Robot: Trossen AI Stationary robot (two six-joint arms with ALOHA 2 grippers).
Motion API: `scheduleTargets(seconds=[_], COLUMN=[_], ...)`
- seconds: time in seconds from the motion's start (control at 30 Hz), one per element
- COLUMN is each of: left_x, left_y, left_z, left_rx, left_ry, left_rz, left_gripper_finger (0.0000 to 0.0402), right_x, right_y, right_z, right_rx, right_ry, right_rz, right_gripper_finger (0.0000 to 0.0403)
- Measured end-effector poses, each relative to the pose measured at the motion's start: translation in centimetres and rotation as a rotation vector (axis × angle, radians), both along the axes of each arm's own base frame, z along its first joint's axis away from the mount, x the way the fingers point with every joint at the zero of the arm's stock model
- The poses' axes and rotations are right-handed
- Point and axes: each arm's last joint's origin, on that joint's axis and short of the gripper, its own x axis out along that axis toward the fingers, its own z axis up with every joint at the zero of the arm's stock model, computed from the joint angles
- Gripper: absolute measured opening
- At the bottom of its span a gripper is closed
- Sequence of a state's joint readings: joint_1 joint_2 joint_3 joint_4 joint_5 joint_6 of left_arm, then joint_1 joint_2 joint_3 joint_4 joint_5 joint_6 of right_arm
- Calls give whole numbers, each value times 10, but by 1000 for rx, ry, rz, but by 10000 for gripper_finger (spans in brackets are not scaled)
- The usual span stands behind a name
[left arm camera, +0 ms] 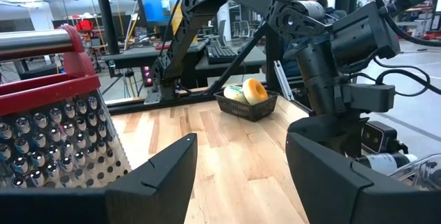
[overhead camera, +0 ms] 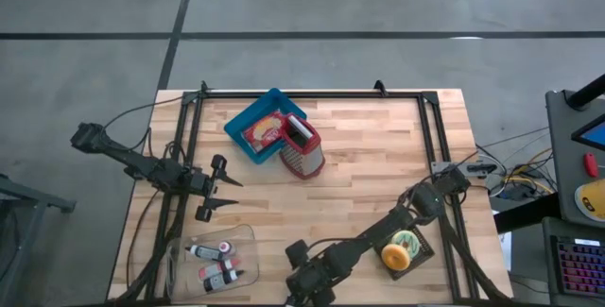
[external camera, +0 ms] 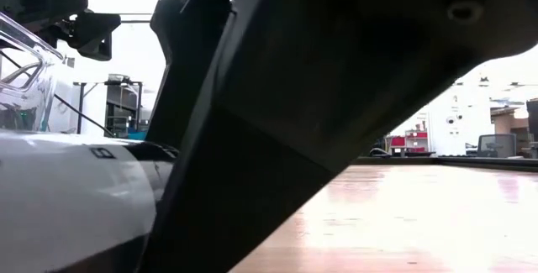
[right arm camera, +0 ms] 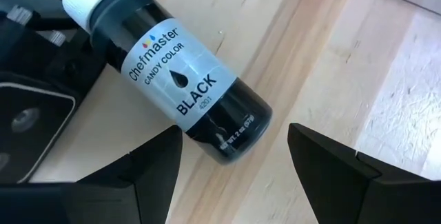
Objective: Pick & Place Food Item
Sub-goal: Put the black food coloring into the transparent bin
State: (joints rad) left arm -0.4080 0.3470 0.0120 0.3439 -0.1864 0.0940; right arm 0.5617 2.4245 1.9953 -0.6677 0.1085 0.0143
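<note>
Two arms show in the high view: the left hand (overhead camera: 216, 186) hovers spread at the counter's (overhead camera: 378, 165) nine o'clock side, pointing right across the open counter, with the grater (overhead camera: 302, 148) and blue tray (overhead camera: 248, 118) off to its left at twelve, while the right hand (overhead camera: 308, 283) reaches low to six o'clock, just beside the clear bin (overhead camera: 213, 260) of bottles; the basket (overhead camera: 406, 250) with the donut (overhead camera: 401, 247) sits at five. The low view is mostly blocked by a dark arm. The left wrist view shows spread fingers (left arm camera: 162, 176), nothing between them, the grater near and the basket beyond. The right wrist view shows spread fingers (right arm camera: 138, 172) straddling a black bottle (right arm camera: 176, 79) lying on the wood, not gripped. The grasp looks close: I would centre on the bottle's body, descend level, then close gently so it does not roll.
</note>
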Motion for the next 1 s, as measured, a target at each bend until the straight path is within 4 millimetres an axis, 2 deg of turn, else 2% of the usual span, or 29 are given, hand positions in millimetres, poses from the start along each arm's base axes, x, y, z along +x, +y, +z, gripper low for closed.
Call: scheduleTargets(seconds=[0.53, 0.8, 1.0], left_x=[0, 0, 0], left_y=[0, 1, 1], left_z=[0, 0, 0], left_rx=[-1, -8, -8], left_ry=[0, 2, 2], left_rz=[16, 20, 23], left_gripper_finger=[226, 226, 226], right_x=[-1, 4, 3], right_y=[0, 2, 3], right_z=[0, 13, 13], right_rx=[-61, -84, -74], right_ry=[-16, -69, -61], right_rz=[114, 154, 200], right_gripper_finger=[258, 258, 258])
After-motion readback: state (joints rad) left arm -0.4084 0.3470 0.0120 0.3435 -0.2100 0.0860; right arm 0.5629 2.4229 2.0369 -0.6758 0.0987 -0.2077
